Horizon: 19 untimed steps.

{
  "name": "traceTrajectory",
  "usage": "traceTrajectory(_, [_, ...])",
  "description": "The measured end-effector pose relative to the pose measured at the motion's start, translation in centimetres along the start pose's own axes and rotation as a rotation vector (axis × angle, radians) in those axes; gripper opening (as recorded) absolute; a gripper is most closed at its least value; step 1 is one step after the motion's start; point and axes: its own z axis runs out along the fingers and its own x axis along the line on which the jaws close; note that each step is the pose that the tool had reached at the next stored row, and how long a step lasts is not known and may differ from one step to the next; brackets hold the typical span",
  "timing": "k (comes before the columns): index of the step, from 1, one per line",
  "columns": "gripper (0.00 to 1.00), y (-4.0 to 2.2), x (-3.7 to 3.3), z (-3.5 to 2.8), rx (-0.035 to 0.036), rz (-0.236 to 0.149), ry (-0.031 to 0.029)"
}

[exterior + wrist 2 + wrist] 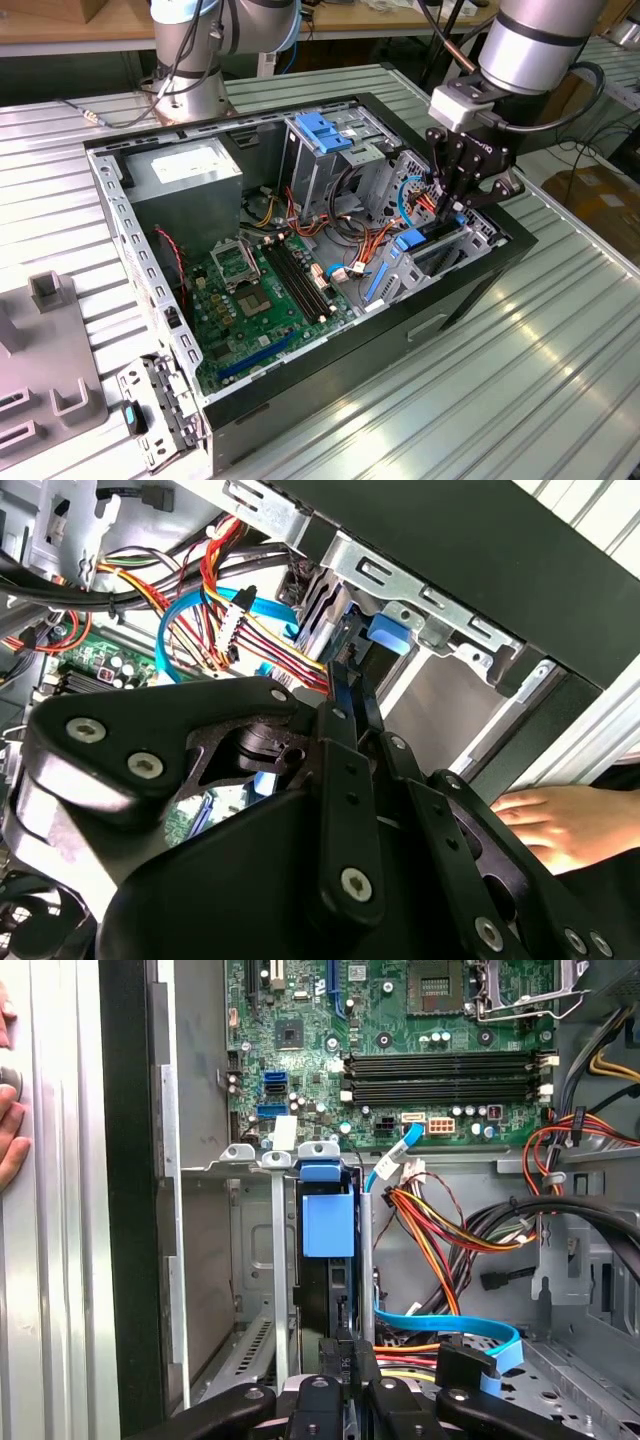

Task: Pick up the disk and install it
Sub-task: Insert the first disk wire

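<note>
reaching down with the gripper into the drive bay at the exterior view's right end of an open computer case. pinching the disk by its thin body, with the two narrow fingers drawn close on either side of it, as far as the wrist views are showing. holding it on edge, upright in the bay's slot, already partly sunk between the grey metal rails.

in the first wrist view, looking along the gripper at the disk, with its blue plastic end facing the camera and its dark body running down toward the fingertips. sitting just beside a tangle of red, orange and yellow wires and a flat blue cable, apart from both. lying beyond the bay, the green circuit board with its dark memory slots.

in the second wrist view, showing the gripper close against the bay's metal frame, with a person's hand resting on the table outside the case wall.

in the exterior view, standing well apart from the gripper, a grey power box in the far corner and a blue latch on top of a metal cage. resting on a ribbed metal table.
</note>
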Motion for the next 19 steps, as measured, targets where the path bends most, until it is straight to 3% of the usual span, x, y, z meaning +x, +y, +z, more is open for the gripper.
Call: traceTrajectory(19, [0.17, -0.17, 0.01, 0.34, 0.0, 0.0, -0.0004])
